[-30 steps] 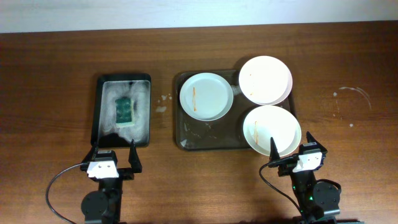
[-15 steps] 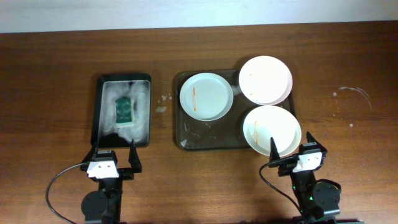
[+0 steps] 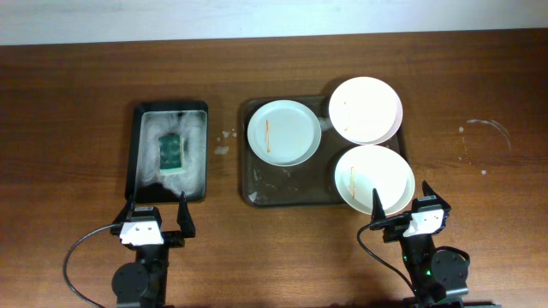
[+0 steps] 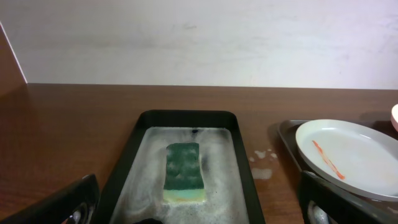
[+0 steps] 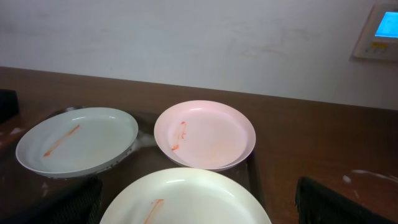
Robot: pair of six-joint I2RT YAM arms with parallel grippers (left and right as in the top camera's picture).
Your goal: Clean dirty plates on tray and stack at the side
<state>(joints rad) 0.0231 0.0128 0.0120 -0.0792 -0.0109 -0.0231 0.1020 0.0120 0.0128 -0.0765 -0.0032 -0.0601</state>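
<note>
Three plates (image 3: 284, 133) are carried on the tray (image 3: 274, 186): one is set within its left half, and two overhang its right rim. The right tool (image 3: 401, 202) is held released, jaws spread, just below the tray's right corner. The left tool (image 3: 157, 208) is likewise released, well to the tray's lower left, below a black tray (image 3: 134, 154) with a sponge (image 3: 172, 151). Broad worktop (image 3: 479, 171) is seen right of the tray.

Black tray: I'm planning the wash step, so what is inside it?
Inside the black tray: a green sponge lying in white foam. The floor under the sponge is covered.
</note>
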